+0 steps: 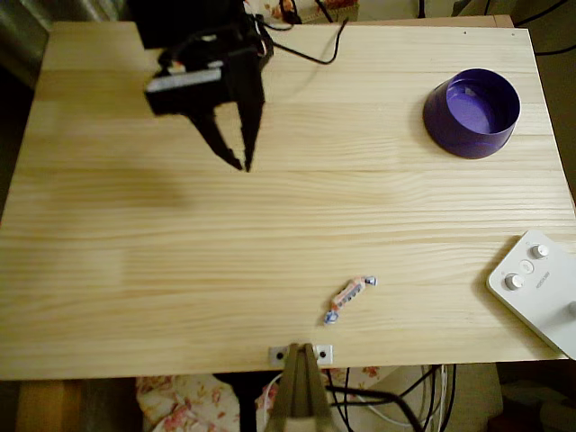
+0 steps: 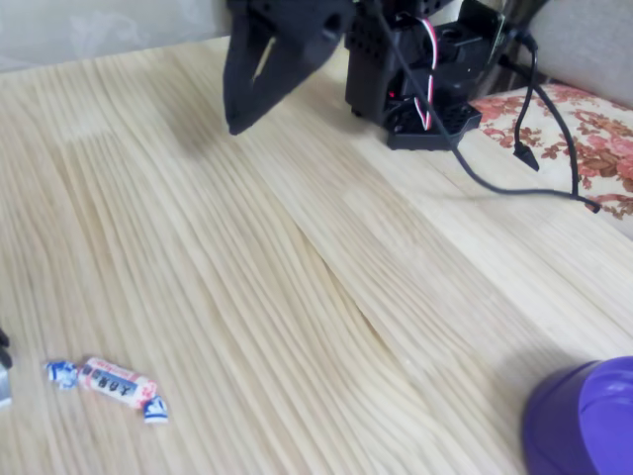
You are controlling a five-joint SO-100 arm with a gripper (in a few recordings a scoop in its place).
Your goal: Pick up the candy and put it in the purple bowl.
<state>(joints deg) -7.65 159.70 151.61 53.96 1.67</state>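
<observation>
Near the front edge of the wooden table (image 1: 135, 270) in the overhead view, you see the candy (image 1: 349, 295) lying flat and slightly diagonal, its pinkish-red and white middle between bluish twisted ends; the fixed view shows it too (image 2: 107, 383), resting free on the bare wood. The purple bowl (image 1: 472, 112) stands upright well apart from it, toward the far right corner; in the fixed view only its rim (image 2: 584, 421) enters at lower right. A white box (image 1: 538, 288) with knobs sits at the right edge. Your gripper (image 1: 243, 165) hangs over the far left area, its black fingers seemingly drawn almost together at the tips, holding nothing, well away from the candy.
</observation>
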